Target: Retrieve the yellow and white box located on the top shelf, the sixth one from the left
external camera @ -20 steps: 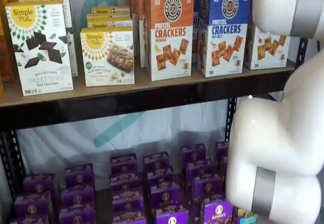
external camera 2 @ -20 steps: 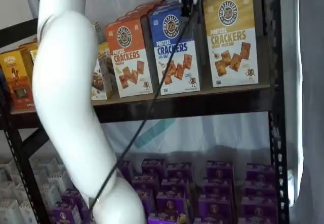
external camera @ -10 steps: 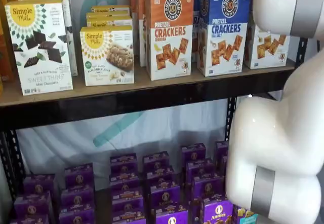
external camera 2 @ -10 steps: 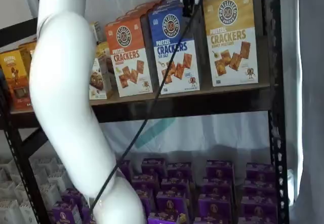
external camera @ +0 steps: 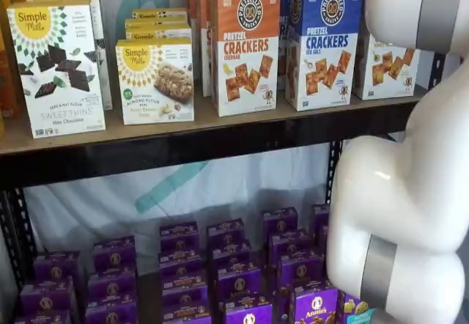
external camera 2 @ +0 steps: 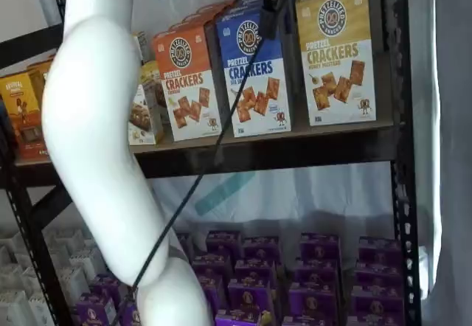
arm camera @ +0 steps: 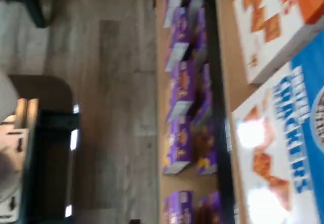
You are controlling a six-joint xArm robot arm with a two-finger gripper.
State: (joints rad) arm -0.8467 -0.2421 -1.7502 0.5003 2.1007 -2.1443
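The yellow and white box [external camera 2: 335,53] stands upright at the right end of the top shelf [external camera 2: 295,147], next to a blue-topped cracker carton [external camera 2: 254,71]. In a shelf view the white arm [external camera: 410,192] hides most of it and only its white lower part [external camera: 385,67] shows. My gripper [external camera 2: 271,5] hangs from the top edge with a cable beside it, in front of the blue carton and left of the yellow box. Its fingers show dark and side-on, with no gap to read. The wrist view shows the blue carton [arm camera: 283,133] and an orange one [arm camera: 273,26], not the yellow box.
An orange-topped cracker carton [external camera: 245,45] and Simple Mills boxes [external camera: 58,67] fill the rest of the top shelf [external camera: 183,139]. Several purple boxes [external camera: 220,273] stand on the lower level. A black upright [external camera 2: 398,156] runs down just right of the yellow box.
The white arm has shifted slightly in both shelf views. The gripper stays at the top edge in front of the blue carton. No box has moved.
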